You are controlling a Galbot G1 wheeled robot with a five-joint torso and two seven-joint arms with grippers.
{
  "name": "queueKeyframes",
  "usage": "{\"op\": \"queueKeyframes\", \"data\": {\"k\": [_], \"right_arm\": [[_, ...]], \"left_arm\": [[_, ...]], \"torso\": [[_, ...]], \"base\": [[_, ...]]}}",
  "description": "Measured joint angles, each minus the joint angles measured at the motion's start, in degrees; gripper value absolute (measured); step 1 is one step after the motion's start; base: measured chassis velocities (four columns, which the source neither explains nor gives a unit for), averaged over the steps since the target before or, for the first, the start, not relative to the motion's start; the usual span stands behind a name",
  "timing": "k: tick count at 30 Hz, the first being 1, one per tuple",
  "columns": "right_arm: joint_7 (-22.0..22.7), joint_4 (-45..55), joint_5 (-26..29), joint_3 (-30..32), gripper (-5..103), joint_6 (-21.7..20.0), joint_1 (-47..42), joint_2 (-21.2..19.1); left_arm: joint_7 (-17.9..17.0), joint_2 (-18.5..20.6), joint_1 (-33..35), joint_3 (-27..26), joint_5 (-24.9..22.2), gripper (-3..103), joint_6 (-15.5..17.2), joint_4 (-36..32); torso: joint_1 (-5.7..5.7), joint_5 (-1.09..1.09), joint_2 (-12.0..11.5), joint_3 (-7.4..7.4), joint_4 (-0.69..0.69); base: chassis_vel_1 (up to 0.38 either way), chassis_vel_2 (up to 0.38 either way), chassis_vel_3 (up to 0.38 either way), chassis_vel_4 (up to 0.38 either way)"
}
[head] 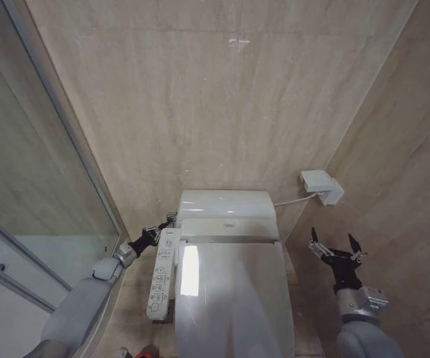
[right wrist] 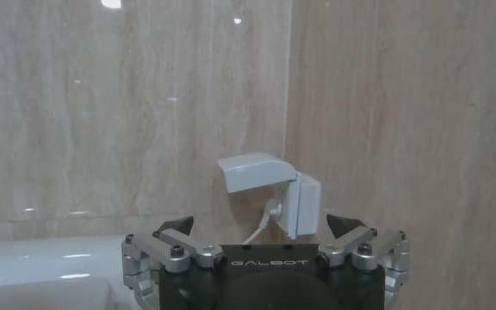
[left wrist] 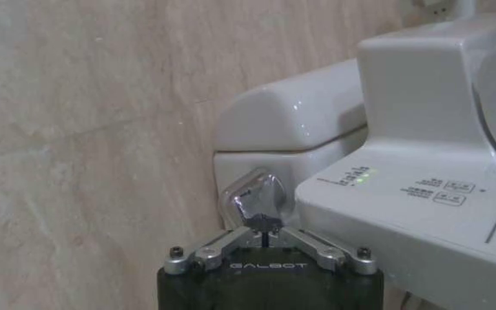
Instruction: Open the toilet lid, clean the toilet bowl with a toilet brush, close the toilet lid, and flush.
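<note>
reaching along the left side of the toilet's boxy rear unit [head: 228, 216], the left pincer [head: 168, 221] sits at the back corner, just behind the far end of the side control panel [head: 163, 274]. in the left wrist view its fingers are drawn together into a narrow point, the left pincer [left wrist: 265, 227] pressed closed with its tips touching a shiny chrome flush lever [left wrist: 252, 197] that sticks out from the side of the white tank; the lever is not between the fingers, the tips only meet its surface. beside the lever the panel's top carries small printed buttons and a green indicator light [left wrist: 364, 173].

the toilet lid [head: 233, 298] lies flat and closed over the bowl, a bright reflection across its left part, hinged at the rear unit. near the toilet's front left corner, at the head view's lower edge, a bit of red [head: 149, 350] shows on the floor; what it is cannot be told.

to the right of the toilet, the right pincer [head: 335, 248] hangs in the air near the side wall, fingers spread wide with nothing between them, well apart from the lid. beyond it, a white wall socket box [head: 320, 186] sits on the side wall with a cable running to the rear unit; the right wrist view faces that socket box [right wrist: 270, 190] with the right pincer [right wrist: 265, 236] below it
</note>
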Motion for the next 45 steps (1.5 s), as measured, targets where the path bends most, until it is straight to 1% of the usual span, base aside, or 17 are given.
{"op": "queueKeyframes", "data": {"k": [2,12,15,16,18,20,22,23,25,30,31,35,36,37,38,44,45], "right_arm": [[0.0,0.0,0.0,0.0,100,0.0,0.0,0.0],[0.0,0.0,0.0,0.0,100,0.0,0.0,0.0],[0.0,0.0,0.0,0.0,100,0.0,0.0,0.0],[0.0,0.0,0.0,0.0,100,0.0,0.0,0.0],[0.0,0.0,0.0,0.0,100,0.0,0.0,0.0],[0.0,0.0,0.0,0.0,100,0.0,0.0,0.0],[0.0,0.0,0.0,0.0,100,0.0,0.0,0.0],[0.0,0.0,0.0,0.0,100,0.0,0.0,0.0],[0.0,0.0,0.0,0.0,100,0.0,0.0,0.0],[0.0,0.0,0.0,0.0,100,0.0,0.0,0.0],[0.0,0.0,0.0,0.0,100,0.0,0.0,0.0],[0.0,0.0,0.0,0.0,100,0.0,0.0,0.0],[0.0,0.0,0.0,0.0,100,0.0,0.0,0.0],[0.0,0.0,0.0,0.0,100,0.0,0.0,0.0],[0.0,0.0,0.0,0.0,100,0.0,0.0,0.0],[0.0,0.0,0.0,0.0,100,0.0,0.0,0.0],[0.0,0.0,0.0,0.0,100,0.0,0.0,0.0]], "left_arm": [[-0.5,0.2,1.2,-1.0,-0.1,0,0.4,-1.0],[-3.1,4.5,11.8,-7.3,-3.4,0,1.5,-11.0],[-8.2,4.9,15.2,-9.6,-4.3,0,3.0,-15.9],[-8.2,4.9,15.2,-9.6,-4.3,0,3.0,-15.9],[-13.6,4.6,17.1,-10.7,-5.6,0,6.2,-20.4],[-16.8,3.5,19.0,-12.5,-6.3,0,8.6,-24.2],[-17.9,3.0,19.7,-13.4,-6.4,0,9.1,-25.4],[-19.3,2.2,20.6,-14.5,-6.4,17,9.5,-26.9],[-21.8,0.5,22.9,-17.2,-6.3,17,10.5,-29.7],[-23.3,-0.7,27.5,-20.6,-6.0,17,11.5,-33.7],[-23.6,-1.3,29.5,-22.1,-5.9,43,12.0,-35.6],[-25.5,-2.6,33.7,-25.0,-6.4,43,13.9,-40.1],[-25.9,-3.1,35.2,-26.1,-6.4,43,14.4,-42.0],[-26.1,-3.6,37.0,-27.2,-6.3,43,14.6,-44.2],[-26.4,-4.1,39.4,-28.2,-6.2,71,14.9,-46.5],[-29.0,-5.6,45.4,-28.6,-6.3,71,18.0,-55.0],[-29.4,-5.9,46.7,-28.6,-6.2,97,18.7,-56.6]], "torso": [[0.0,-0.01,0.0,0.0,-0.02],[0.0,0.02,0.0,0.0,0.1],[-0.01,0.03,0.0,0.0,0.1],[-0.01,0.03,0.0,0.0,0.1],[-0.01,0.03,0.0,0.0,0.09],[-0.01,0.04,0.0,0.0,0.09],[-0.01,0.04,0.0,0.0,0.09],[-0.01,0.04,0.0,0.0,0.08],[-0.01,0.04,0.0,0.0,0.09],[-0.01,0.04,0.0,0.0,0.11],[-0.01,0.04,0.0,0.0,0.11],[-0.03,0.05,0.0,0.0,0.15],[-0.02,0.04,0.0,0.0,0.07],[-0.02,0.03,0.0,-0.01,0.06],[-0.03,0.07,0.0,-0.01,0.12],[-0.02,0.07,0.0,-0.01,0.1],[-0.02,0.05,0.0,-0.01,0.07]], "base": [[0.0,0.0,0.0,0.0],[0.0,0.0,0.0,0.0],[0.0,0.0,0.0,0.0],[0.0,0.0,0.0,0.0],[0.0,0.0,0.0,0.0],[0.0,0.0,0.0,0.0],[0.0,0.0,0.0,0.0],[0.0,0.0,0.0,0.0],[0.0,0.0,0.0,0.0],[0.0,0.0,0.0,0.0],[0.0,0.0,0.0,0.0],[0.0,0.0,0.0,0.0],[0.0,0.0,0.0,0.0],[0.0,0.0,0.0,0.0],[0.0,0.0,0.0,0.0],[0.0,0.0,0.0,0.0],[0.0,0.0,0.0,0.0]]}}
